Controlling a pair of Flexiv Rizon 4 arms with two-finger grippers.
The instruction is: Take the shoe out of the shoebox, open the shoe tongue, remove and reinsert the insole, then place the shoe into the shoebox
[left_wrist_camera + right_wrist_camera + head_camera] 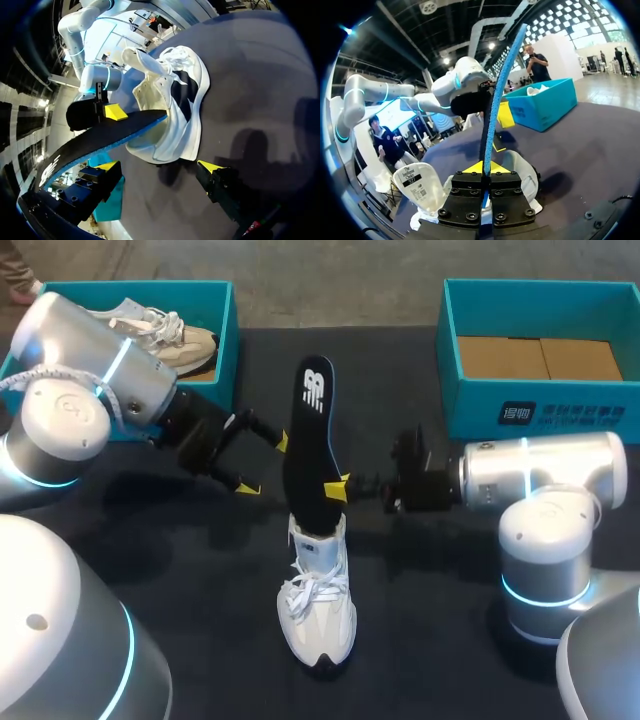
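Dark tabletop [430, 640], white lace-up sneaker [318, 612]: its black foam insole [310, 435], probably light and bendy, sits pinched low in the right gripper [338, 488]; left gripper [265, 466] gapes empty.

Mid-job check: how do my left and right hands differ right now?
The left hand is open and holds nothing; the right hand is shut on the insole. The left hand sits beside the insole, fingers spread; the right hand grips its lower part, just above the shoe. Both face the upright insole, from opposite sides.
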